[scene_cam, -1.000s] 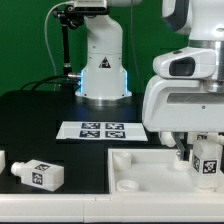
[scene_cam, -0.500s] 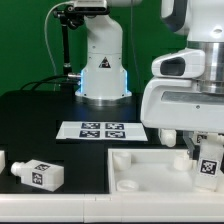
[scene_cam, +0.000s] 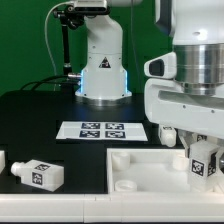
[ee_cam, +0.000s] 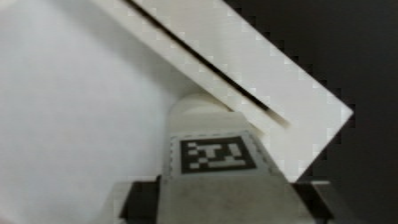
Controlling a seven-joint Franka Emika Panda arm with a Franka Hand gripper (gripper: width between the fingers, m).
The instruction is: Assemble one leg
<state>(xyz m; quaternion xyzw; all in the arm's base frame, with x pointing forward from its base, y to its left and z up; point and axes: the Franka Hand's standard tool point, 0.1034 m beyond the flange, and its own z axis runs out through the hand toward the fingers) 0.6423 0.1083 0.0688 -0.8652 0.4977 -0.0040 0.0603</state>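
Leg in hand over the panel, being screwed into its socket.

Panel (scene_cam: 150, 165) lies flat on the table, a round socket (scene_cam: 120, 161) visible near its edge on the exterior view's left; marker board (scene_cam: 100, 130) sits behind it. Gripper (scene_cam: 203, 160) is clamped on the leg (scene_cam: 204, 161), upright in the socket at the panel's far end on the exterior view's right. Wrist view shows the leg (ee_cam: 217, 150) between the jaws, panel (ee_cam: 80, 110) below. Likely next: let go, turn back, grip again, twist further. A spare leg (scene_cam: 38, 173) lies loose, well apart.

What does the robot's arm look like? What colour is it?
The robot arm is chunky and rounded, with smooth white plastic shells and dark grey patches at its joints. Its base is a white dome with a glowing blue light, and black cables trail beside it.
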